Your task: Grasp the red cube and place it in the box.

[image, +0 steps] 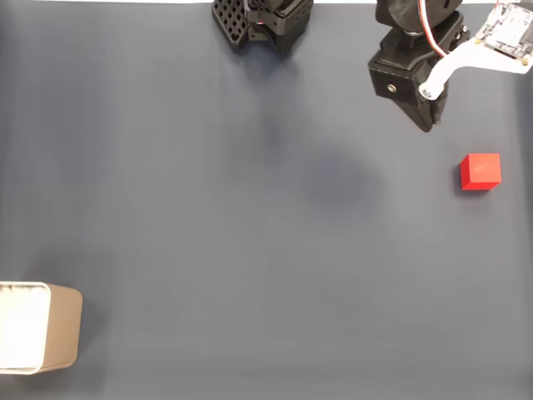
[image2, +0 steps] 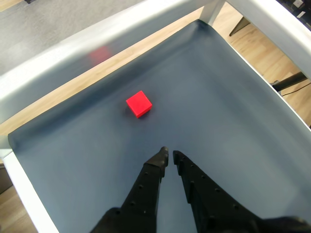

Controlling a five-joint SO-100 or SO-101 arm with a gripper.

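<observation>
The small red cube [image: 480, 171] rests on the dark grey mat at the right of the fixed view. In the wrist view the red cube [image2: 139, 104] lies ahead of the fingertips, a short way off. My black gripper [image: 428, 123] hangs above the mat, up and to the left of the cube, touching nothing. In the wrist view the gripper [image2: 170, 156] has its fingertips nearly together with only a thin gap and nothing between them. The beige box [image: 62, 327] with a white inside stands at the lower left edge of the fixed view, far from the cube.
A second black gripper [image: 262, 18] sits at the top centre of the fixed view. In the wrist view a white raised frame [image2: 29, 189] borders the mat, with wooden floor beyond.
</observation>
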